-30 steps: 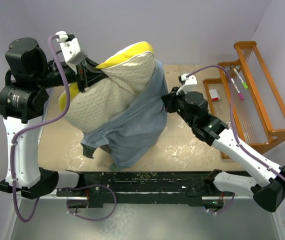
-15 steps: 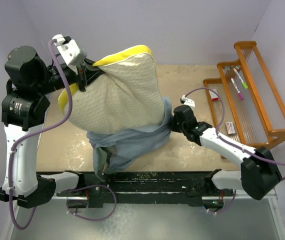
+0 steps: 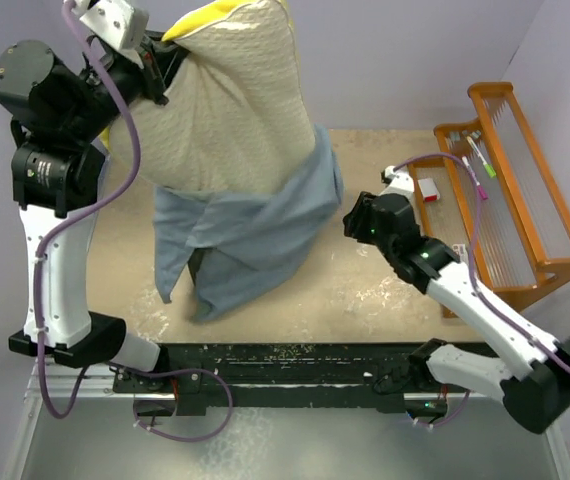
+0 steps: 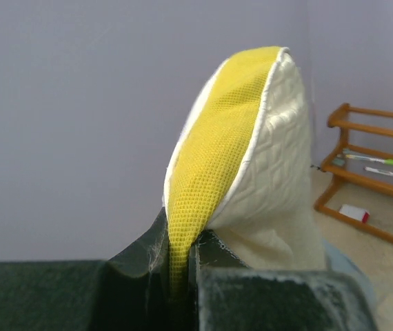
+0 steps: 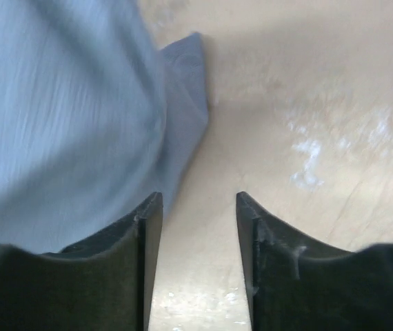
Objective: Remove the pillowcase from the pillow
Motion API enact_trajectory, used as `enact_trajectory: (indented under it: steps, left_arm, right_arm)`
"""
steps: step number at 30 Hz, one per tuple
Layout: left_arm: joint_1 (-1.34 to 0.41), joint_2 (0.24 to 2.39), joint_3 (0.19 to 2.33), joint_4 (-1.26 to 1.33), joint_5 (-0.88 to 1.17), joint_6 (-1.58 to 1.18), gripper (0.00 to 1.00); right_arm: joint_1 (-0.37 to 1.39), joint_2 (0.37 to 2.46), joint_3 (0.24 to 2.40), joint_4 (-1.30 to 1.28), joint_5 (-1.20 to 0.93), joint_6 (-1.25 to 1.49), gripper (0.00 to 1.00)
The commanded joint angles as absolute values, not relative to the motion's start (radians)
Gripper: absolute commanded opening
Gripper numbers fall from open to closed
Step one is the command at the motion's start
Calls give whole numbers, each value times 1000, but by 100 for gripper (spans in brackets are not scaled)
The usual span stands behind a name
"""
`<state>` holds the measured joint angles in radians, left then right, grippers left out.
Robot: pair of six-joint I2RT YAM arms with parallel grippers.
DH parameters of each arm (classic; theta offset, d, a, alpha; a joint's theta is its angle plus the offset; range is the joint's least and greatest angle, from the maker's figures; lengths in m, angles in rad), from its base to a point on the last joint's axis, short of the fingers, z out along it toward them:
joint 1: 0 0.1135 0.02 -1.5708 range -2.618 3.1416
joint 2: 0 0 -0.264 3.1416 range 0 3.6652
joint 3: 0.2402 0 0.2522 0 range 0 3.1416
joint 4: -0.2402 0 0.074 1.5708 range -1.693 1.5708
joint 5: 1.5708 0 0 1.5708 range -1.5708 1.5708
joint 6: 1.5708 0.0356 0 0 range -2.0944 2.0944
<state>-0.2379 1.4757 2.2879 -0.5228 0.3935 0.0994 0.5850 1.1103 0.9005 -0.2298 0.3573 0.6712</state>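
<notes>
— How much of the job is done?

— The greater part, it is judged. The pillow (image 3: 233, 110) is held high above the counter (image 3: 385, 295). Its yellow mesh edge is pinched between the closed fingers of the left tool (image 4: 183, 258). Most of its quilted cream face is bared.

— And where is the pillowcase found?

— The pillowcase (image 3: 250, 235) is seen with its blue-grey side out, wrapped round the pillow's lower end only. Its slack is let down to the counter, as far as can be judged from above.

— Is it gripped by the other arm?

— It is not. The right tool (image 5: 198, 207) is spread open, and nothing is held between its jaws. It is well above the counter, just beside the edge of the cloth.

— So what is left to be done?

— The pillow's bottom end is not yet freed. It is judged that the cloth must be caught and held down, or drawn downward, while the pillow is kept aloft, so that the two can be parted completely.
</notes>
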Motion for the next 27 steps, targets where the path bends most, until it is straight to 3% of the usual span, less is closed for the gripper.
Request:
enact_trajectory:
  steps: [1,3,6,13,19,27]
  left_arm:
    - [-227,1395,2310,-390,711,137,0]
    - [-228,1346,2194,-363,775,121,0]
    - [-236,1342,2135,-433,834,124,0]
    - [-474,1400,2012,-735,787,182,0]
    - [-580,1405,1887,-773,767,217,0]
    - [-626,1417,1887,-885,788,325,0]
  right_arm:
    - [602,922,1059,-202,327,445,64]
    - [603,894,1160,-199,249,371,83]
    - [614,943,1347,-259,141,291,95]
    - [756,1033,1602,-281,86,126,99]
    - [867,1070,1638,-296,29,30,99]
    - [966,1112,1664,-497,3,-80,99]
